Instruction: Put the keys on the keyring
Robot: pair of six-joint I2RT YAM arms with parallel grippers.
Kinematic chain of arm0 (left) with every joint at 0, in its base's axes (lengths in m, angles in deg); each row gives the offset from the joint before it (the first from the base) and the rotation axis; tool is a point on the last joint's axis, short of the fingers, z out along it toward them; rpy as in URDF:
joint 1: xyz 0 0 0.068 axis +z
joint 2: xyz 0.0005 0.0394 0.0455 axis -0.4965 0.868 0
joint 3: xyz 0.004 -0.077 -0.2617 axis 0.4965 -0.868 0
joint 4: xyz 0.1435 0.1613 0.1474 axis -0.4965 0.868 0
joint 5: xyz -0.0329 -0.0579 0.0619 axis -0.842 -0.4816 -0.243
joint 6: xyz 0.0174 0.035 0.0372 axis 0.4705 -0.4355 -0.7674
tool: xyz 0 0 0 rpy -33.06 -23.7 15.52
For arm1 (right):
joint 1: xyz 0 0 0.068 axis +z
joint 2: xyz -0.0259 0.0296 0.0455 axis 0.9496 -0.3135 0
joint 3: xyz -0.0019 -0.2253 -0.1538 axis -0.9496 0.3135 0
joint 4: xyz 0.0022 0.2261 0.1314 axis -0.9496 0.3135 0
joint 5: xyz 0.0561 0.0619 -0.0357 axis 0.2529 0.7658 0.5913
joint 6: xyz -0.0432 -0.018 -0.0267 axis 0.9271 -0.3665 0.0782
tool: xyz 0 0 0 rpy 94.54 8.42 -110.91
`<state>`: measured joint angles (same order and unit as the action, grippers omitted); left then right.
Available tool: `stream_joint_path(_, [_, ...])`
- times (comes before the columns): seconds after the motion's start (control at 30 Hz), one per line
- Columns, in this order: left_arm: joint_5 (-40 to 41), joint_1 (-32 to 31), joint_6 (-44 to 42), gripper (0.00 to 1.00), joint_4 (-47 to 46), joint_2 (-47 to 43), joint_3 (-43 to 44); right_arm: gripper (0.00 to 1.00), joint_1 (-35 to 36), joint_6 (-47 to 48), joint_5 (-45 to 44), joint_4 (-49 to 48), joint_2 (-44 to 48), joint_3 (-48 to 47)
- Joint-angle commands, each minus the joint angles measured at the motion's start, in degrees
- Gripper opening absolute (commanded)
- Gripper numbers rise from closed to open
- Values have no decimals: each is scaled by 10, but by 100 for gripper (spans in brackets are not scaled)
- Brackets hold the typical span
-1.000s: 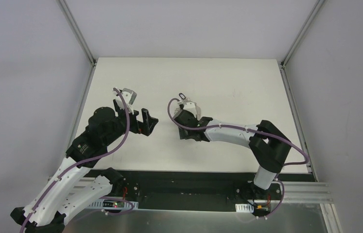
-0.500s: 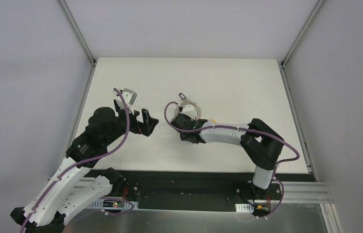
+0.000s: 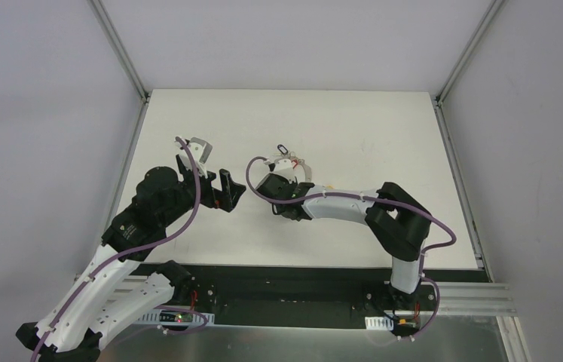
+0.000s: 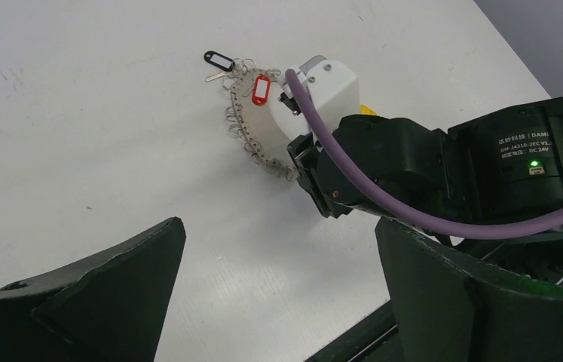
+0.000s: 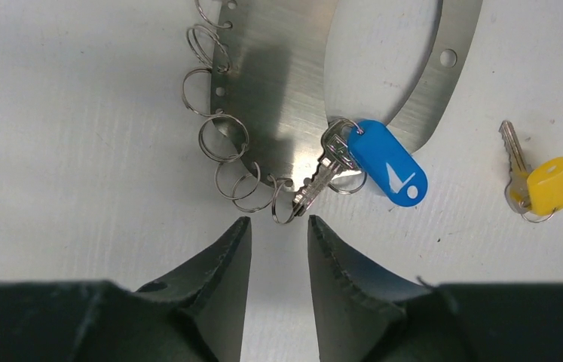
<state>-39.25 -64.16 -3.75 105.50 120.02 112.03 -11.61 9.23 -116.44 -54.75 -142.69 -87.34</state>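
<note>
- My right gripper (image 5: 278, 230) is the nearest thing in its own wrist view; its two fingers (image 5: 218, 271) stand half spread with a narrow strip of table between them, and they pinch nothing;
- Just beyond the tips, at 12 o'clock, lies one small split ring (image 5: 284, 210); it is very close to the tips, but I cannot tell if it touches them;
- This ring ends a row of similar rings along the outer edge of the keyring (image 5: 278, 90), which is a flat silver crescent lying on the white table (image 4: 74, 136);
- The blue-tagged key (image 5: 385, 161) rests at the inner edge of the crescent, at 1 o'clock from my tips; its blade points toward 7 o'clock and almost reaches the small split ring;
- The yellow-headed key (image 5: 549, 185) lies alone on the table at 3 o'clock from the blue one, apart from the keyring;
- My left gripper (image 4: 279, 241) hangs at 9 o'clock from the right one, well apart; its fingers are spread wide and hold nothing;
- In the left wrist view the red tag (image 4: 261, 89) lies on the far part of the crescent; the black tag (image 4: 218, 58) lies at 10 o'clock from it, just outside the rim.
</note>
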Motion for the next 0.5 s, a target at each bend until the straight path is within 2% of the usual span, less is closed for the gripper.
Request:
stream_joint_path(0.0, [-14,7,3,99,-1,0,-4,35,4,26,-27,19,-8,-25])
stream_joint_path(0.47, [-15,7,1,99,-1,-1,-4,34,4,96,-26,21,-36,-52])
